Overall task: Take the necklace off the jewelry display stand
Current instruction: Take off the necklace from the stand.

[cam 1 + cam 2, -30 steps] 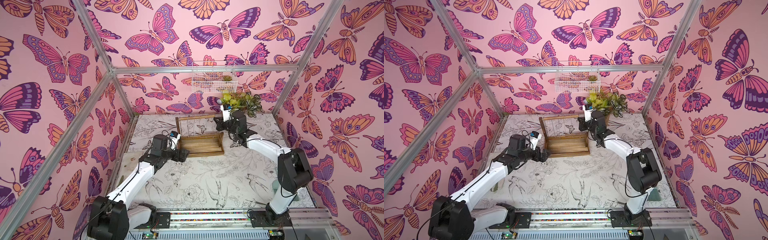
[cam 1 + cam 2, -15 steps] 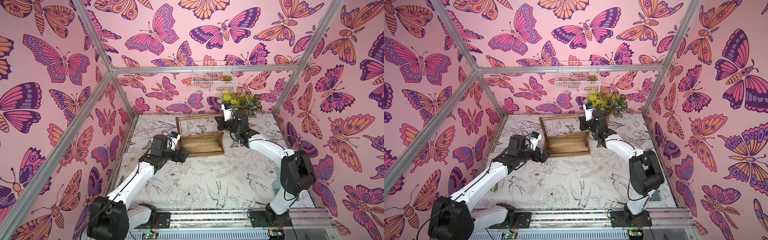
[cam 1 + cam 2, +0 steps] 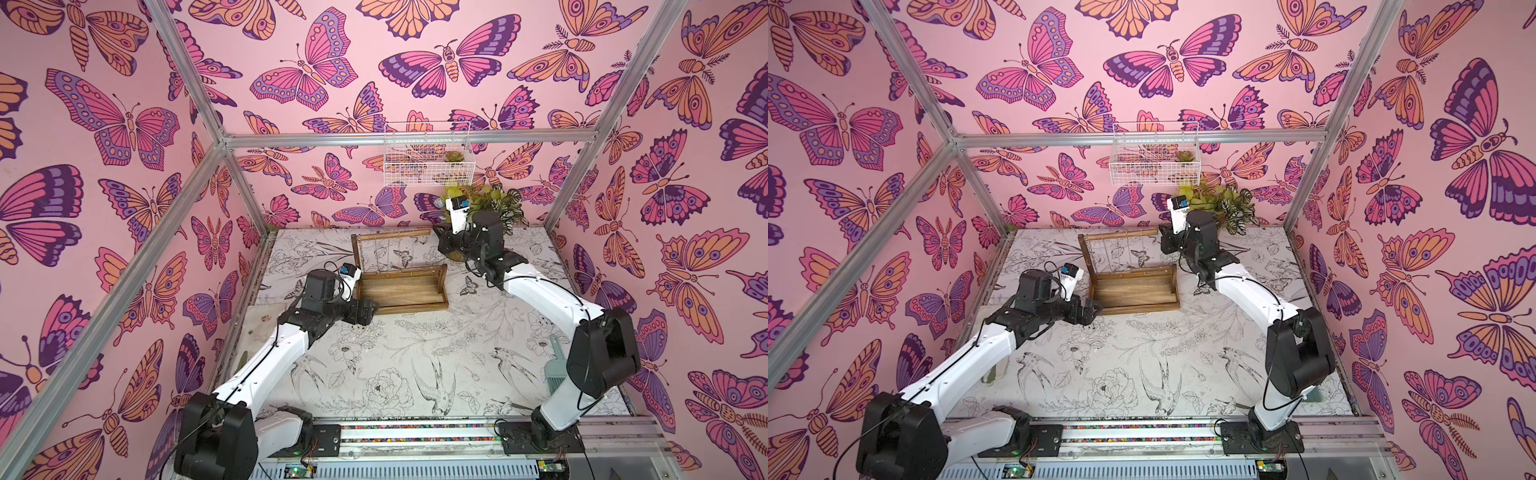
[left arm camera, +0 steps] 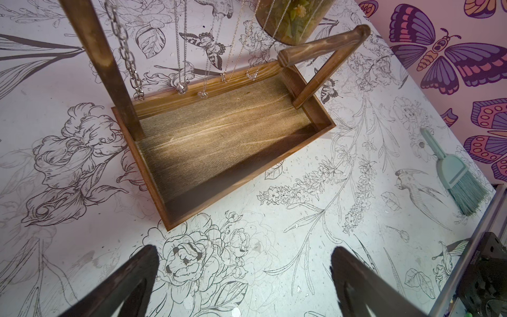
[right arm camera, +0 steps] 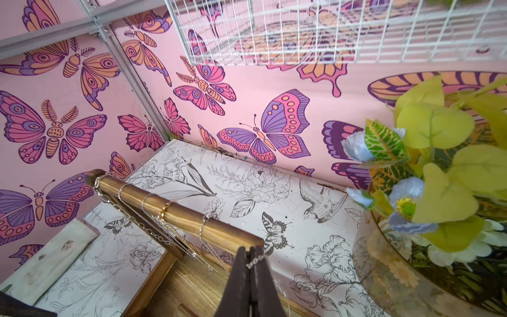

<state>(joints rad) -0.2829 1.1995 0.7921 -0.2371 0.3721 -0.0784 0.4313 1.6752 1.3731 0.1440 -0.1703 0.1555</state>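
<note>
Pink butterfly wallpaper (image 3: 124,124) rings a bench (image 3: 415,353) printed with birds and blooms. A fine silver necklace (image 5: 256,259) sits pinched in the fully closed right gripper (image 5: 249,251), at the 3 o'clock end of the round top bar (image 5: 178,212) on the jewelry display stand (image 3: 356,257); other chains (image 5: 164,210) hang alongside. The left gripper (image 4: 245,248), spread wide and empty, hovers by the tray (image 3: 405,291), at its 8 o'clock corner. Best practice: draw the chain straight off the bar end, clear of neighbours.
</note>
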